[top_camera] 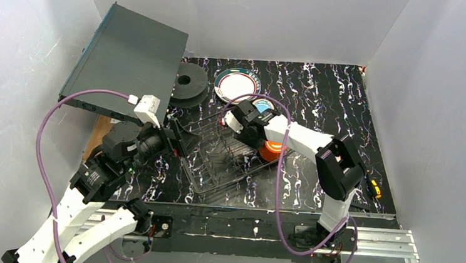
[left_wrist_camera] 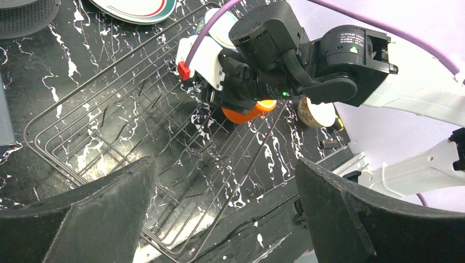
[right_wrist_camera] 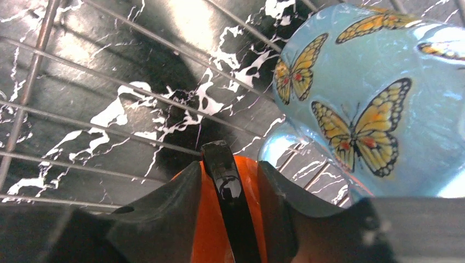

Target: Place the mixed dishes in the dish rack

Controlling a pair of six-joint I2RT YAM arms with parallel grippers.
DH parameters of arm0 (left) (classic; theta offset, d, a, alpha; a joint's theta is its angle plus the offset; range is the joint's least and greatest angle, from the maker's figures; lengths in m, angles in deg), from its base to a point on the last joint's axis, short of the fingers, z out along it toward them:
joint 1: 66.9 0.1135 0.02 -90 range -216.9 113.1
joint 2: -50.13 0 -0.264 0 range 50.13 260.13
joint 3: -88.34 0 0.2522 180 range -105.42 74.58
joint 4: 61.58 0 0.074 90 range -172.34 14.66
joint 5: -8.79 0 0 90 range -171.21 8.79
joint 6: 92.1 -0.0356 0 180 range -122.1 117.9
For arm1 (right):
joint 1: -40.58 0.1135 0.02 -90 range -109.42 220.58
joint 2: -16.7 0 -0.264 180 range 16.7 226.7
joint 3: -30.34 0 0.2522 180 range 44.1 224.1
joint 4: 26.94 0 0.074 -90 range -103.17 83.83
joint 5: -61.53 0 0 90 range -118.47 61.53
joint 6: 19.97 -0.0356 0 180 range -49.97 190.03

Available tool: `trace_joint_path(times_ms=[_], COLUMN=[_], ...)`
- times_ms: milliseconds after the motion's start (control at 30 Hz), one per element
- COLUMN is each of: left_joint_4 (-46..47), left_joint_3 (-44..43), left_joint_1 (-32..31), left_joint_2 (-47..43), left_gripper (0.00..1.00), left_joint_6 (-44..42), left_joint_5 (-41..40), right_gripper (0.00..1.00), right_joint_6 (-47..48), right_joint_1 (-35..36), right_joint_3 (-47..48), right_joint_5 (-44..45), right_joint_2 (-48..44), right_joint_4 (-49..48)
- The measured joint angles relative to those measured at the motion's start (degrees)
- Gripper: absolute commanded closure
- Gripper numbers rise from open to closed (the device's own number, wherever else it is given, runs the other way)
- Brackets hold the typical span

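The wire dish rack lies mid-table and shows in the left wrist view. My right gripper is letting go of the small orange cup, fingers on both sides of its black band. The cup rests in the rack's right side. The blue butterfly mug is right beside the cup. The green-and-red rimmed plate lies behind the rack. The cream bowl sits right of the rack. My left gripper is open and empty at the rack's left end.
A black spool-like disc lies left of the plate. A flat grey-black box leans at the back left. A yellow-handled screwdriver lies near the right edge. White walls close in on three sides.
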Motion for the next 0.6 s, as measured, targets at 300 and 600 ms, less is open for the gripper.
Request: trace_joint_path(times_ms=[300,600], left_joint_4=[0.0,0.0], left_joint_3=[0.0,0.1], left_joint_1=[0.0,0.0], left_joint_2=[0.5,0.6], left_gripper=[0.02,0.02], left_joint_6=[0.0,0.0], left_joint_5=[0.0,0.0], right_gripper=[0.35,0.27], right_joint_6=[-2.6,-5.8], right_joint_1=[0.0,0.4], right_joint_3=[-0.5,0.1], right_joint_5=[1.0,-0.7], right_joint_2=[-1.5,-7.7], right_joint_4=[-1.0,2.1])
